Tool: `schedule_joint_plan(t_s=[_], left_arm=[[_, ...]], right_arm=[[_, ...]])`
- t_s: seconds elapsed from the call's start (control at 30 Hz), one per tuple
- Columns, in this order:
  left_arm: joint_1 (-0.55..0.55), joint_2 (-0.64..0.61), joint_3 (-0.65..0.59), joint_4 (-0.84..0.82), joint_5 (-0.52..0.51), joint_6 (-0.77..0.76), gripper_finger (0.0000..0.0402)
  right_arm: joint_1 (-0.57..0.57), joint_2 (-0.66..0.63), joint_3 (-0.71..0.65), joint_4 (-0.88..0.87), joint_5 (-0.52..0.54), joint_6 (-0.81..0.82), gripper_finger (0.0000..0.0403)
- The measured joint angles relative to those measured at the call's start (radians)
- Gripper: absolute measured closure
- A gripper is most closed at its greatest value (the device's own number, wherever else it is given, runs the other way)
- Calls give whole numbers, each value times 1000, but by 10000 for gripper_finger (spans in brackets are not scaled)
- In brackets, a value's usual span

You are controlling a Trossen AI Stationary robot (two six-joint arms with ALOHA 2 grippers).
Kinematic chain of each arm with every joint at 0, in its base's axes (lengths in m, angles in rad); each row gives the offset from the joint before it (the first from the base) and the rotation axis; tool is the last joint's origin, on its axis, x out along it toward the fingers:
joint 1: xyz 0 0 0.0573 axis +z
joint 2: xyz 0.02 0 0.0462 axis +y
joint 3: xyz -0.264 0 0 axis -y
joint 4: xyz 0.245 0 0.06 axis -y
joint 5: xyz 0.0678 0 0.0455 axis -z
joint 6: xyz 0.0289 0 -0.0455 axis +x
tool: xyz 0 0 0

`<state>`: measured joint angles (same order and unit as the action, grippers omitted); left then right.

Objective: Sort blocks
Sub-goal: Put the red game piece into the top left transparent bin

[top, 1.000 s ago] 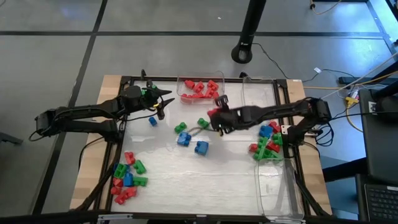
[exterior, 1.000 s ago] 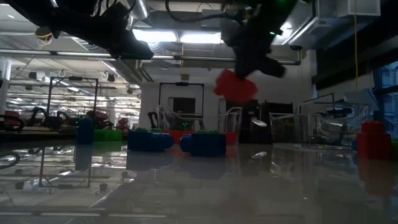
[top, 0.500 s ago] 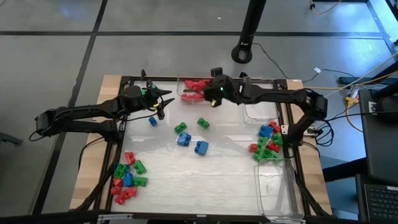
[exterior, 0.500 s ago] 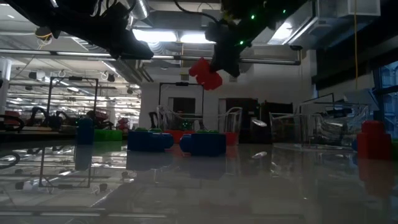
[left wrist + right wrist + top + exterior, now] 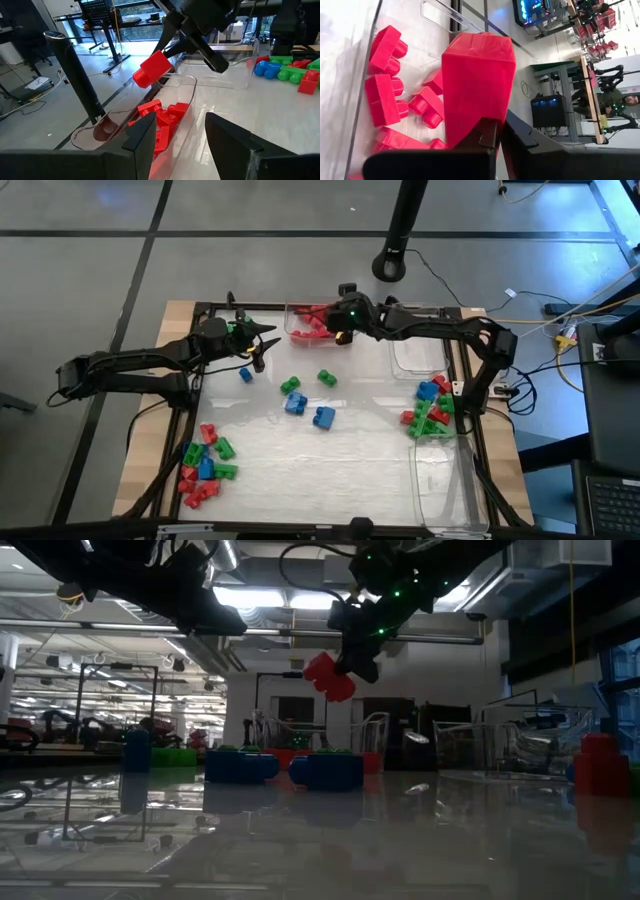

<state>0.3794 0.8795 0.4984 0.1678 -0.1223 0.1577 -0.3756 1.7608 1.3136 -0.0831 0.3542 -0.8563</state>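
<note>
Bin (image 5: 296, 312) w/ red blocks (image 5: 310, 327); right gripper (image 5: 341, 335) above, clenched on red block (image 5: 150, 68); left gripper (image 5: 262, 340) part-open, empty.

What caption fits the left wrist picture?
Right gripper holds a red block above the clear bin of red blocks.

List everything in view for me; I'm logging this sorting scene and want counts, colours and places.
Held block: one, red, in the right pincer above the bin of red blocks.
Bin of red blocks: one, clear, far edge of the table, several red blocks inside.
Empty-looking bins: two, clear, one at the far right, one at the near right.
Loose blocks: about six, blue and green, table centre.
Left pile: a dozen or so, red, green, blue, near left.
Right pile: similar mix, right edge.
Right pincer: shut on the red block.
Left pincer: far left of the table, partly open, holding nothing visible.
</note>
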Motion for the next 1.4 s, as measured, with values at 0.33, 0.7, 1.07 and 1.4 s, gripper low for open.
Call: schedule_joint_plan(t_s=[0.33, 0.7, 1.07, 1.4], left_arm=[[0, 0, 0, 0, 0, 0, 243], [0, 0, 0, 0, 0, 0, 243], [0, 0, 0, 0, 0, 0, 243], [0, 0, 0, -1, 0, -5, 243]], right_arm=[[1, 0, 0, -13, 0, 12, 315], [2, 0, 0, -24, 55, 13, 177], [96, -138, 3, -179, 116, -38, 164], [359, -353, 3, -565, 98, 176, 164]])
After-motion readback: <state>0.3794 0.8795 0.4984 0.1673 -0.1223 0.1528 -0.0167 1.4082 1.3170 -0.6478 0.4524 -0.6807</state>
